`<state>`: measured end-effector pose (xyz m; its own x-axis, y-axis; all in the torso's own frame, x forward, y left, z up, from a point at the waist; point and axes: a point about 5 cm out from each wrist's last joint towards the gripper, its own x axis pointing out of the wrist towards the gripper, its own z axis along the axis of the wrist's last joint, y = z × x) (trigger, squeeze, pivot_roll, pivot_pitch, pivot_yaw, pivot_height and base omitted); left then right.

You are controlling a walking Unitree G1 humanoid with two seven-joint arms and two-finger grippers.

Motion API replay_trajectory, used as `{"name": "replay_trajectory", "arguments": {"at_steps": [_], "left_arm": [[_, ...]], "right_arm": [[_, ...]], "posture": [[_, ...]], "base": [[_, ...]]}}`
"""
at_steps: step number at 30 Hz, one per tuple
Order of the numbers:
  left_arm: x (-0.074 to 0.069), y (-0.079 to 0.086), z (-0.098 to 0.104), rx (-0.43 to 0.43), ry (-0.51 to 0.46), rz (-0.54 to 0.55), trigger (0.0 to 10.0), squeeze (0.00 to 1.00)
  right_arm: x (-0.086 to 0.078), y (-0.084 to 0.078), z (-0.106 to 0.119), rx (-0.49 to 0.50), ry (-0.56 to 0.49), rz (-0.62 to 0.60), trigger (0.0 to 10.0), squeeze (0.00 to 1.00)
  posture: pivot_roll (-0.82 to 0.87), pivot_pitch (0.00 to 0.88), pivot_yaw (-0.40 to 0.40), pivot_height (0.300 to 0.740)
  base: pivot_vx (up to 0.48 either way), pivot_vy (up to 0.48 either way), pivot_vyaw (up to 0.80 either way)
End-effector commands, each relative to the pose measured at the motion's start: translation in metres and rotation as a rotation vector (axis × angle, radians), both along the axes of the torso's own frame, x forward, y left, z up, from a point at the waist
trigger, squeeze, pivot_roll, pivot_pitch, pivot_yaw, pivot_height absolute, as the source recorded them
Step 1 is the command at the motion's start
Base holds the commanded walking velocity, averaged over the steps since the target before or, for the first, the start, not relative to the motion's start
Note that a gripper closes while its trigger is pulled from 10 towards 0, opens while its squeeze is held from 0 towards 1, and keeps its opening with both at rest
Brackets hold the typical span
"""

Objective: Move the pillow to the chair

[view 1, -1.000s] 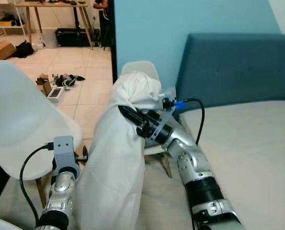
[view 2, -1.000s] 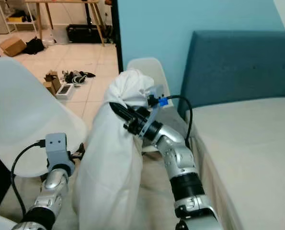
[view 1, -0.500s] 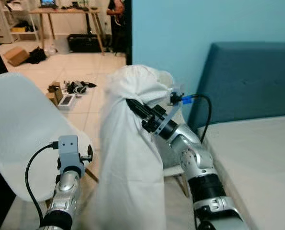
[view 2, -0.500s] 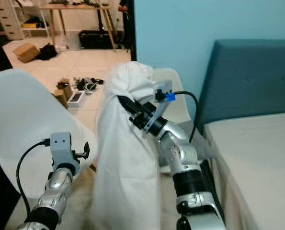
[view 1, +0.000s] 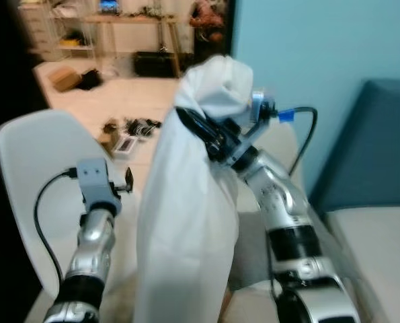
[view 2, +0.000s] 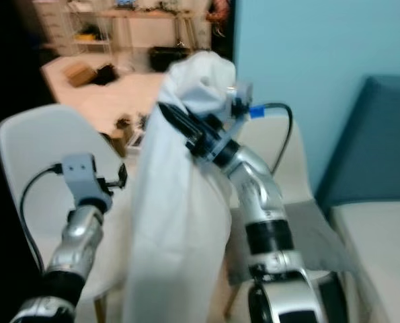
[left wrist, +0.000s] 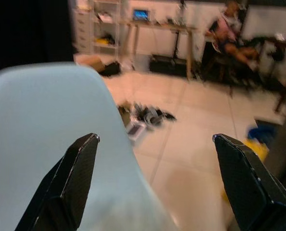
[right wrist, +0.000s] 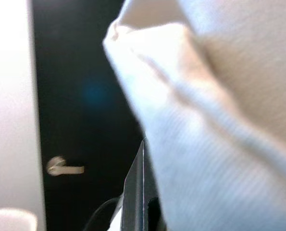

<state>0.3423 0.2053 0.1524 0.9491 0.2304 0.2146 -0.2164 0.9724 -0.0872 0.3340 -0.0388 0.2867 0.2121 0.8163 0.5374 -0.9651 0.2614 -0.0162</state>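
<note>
Beside a white chair (view 1: 31, 175), the right tool (view 1: 189, 124) grips the pillow (view 1: 186, 222).

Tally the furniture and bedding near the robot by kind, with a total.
White chairs: 2, one on the robot's left, one behind the right arm.
Pillows: 1, white, hanging from the right gripper.
Beds: 1, with a blue headboard.
Total: 4

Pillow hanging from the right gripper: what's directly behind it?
Behind the pillow held by the right gripper stands a white chair; its backrest and a grey-covered seat corner show, the rest is covered.
</note>
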Motion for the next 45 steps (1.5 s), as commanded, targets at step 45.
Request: {"name": "replay_trajectory", "arguments": {"at_steps": [45], "left_arm": [[-0.010, -0.026, 0.005, 0.067, 0.103, -0.049, 10.0, 0.00]], "right_arm": [[0.032, -0.011, -0.142, -0.656, 0.456, -0.506, 10.0, 0.00]], "posture": [[-0.12, 0.000, -0.025, 0.740]], "base": [[0.235, -0.053, 0.48]]}}
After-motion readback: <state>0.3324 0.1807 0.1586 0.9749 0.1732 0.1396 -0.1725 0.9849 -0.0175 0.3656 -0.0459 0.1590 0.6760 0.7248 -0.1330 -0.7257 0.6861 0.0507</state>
